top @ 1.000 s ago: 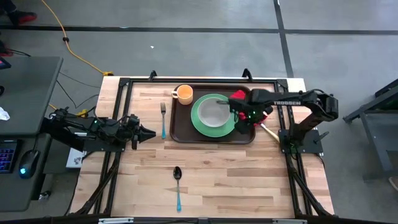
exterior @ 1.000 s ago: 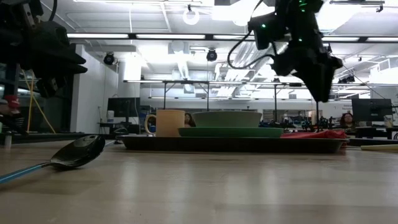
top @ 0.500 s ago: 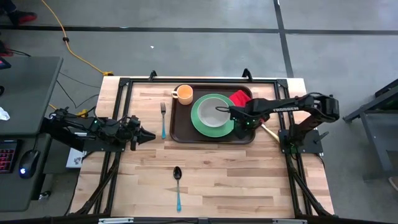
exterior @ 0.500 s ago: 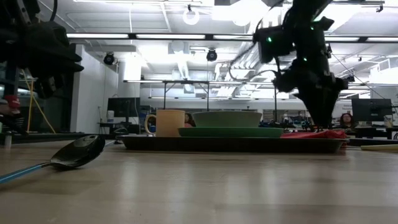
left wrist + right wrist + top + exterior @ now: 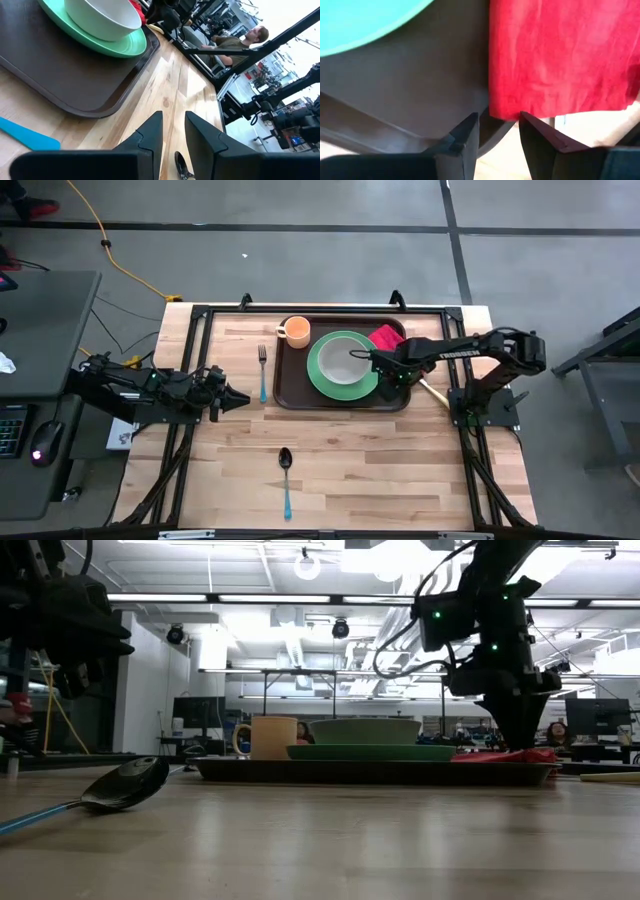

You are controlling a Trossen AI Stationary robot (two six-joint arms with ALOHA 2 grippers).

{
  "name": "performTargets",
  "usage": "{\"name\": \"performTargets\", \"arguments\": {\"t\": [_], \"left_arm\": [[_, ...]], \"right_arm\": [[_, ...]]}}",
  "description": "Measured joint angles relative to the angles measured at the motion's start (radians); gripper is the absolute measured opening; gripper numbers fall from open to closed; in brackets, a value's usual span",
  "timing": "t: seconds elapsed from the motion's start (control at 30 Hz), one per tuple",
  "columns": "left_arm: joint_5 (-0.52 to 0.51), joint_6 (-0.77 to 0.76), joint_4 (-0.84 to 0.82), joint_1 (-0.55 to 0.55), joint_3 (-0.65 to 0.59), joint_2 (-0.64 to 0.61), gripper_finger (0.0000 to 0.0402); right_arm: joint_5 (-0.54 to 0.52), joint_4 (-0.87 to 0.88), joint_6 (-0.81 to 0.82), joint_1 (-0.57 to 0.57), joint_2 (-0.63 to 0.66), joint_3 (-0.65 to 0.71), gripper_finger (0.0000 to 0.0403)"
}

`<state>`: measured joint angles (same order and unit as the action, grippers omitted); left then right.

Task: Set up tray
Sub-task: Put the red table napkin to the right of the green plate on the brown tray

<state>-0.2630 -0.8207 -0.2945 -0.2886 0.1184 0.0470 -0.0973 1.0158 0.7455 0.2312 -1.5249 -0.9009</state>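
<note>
The dark brown tray (image 5: 291, 386) lies at the table's far middle. On it stand a green plate (image 5: 322, 380) with a pale bowl (image 5: 345, 360), an orange mug (image 5: 295, 331) and a red cloth (image 5: 387, 337). My right gripper (image 5: 499, 125) points down, open, low over the tray's right part, its fingertips at the cloth's edge (image 5: 520, 112). Level at the table's left side, my left gripper (image 5: 173, 135) waits, open on nothing. My right gripper comes from above, pointing down, one fingertip (image 5: 532, 125) at the red cloth's edge and the other over the bare tray floor (image 5: 420, 100). Whether either fingertip touches the cloth or the tray, I cannot tell.
A blue-handled fork (image 5: 263, 370) lies just left of the tray. A blue-handled spoon (image 5: 286, 475) lies toward the near edge. A pale stick (image 5: 432, 390) lies right of the tray by the right arm's base. Bare wood spreads over the near half.
My right gripper has sunk toward the tray's right part, coming down close over the red cloth, and its fingers still point down. The cloth, plate, bowl and mug have stayed put.
</note>
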Motion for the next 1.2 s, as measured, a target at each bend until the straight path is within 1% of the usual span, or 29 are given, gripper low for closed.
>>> {"name": "performTargets", "arguments": {"t": [0.27,0.47,0.67,0.8,0.97,1.2], "left_arm": [[0.0,0.0,0.0,0.0,0.0,0.0,0.0111],[0.0,0.0,0.0,0.0,0.0,0.0,0.0111],[0.0,0.0,0.0,0.0,0.0,0.0,0.0111],[0.001,0.0,0.001,0.0,0.0,0.0,0.0111],[0.001,0.0,0.001,0.0,0.0,0.0,0.0111],[0.001,0.0,0.001,0.0,0.0,0.0,0.0111]], "right_arm": [[-0.036,-0.01,-0.032,0.001,-0.013,0.0,0.0119],[-0.032,-0.021,-0.054,0.016,-0.068,-0.002,0.0119],[-0.003,-0.048,-0.066,0.022,-0.109,-0.001,0.0119],[0.002,-0.054,-0.066,0.023,-0.113,0.0,0.0116],[0.008,-0.063,-0.066,0.023,-0.115,0.0,0.0102],[0.028,-0.084,-0.065,0.023,-0.115,0.0,0.0068]]}}
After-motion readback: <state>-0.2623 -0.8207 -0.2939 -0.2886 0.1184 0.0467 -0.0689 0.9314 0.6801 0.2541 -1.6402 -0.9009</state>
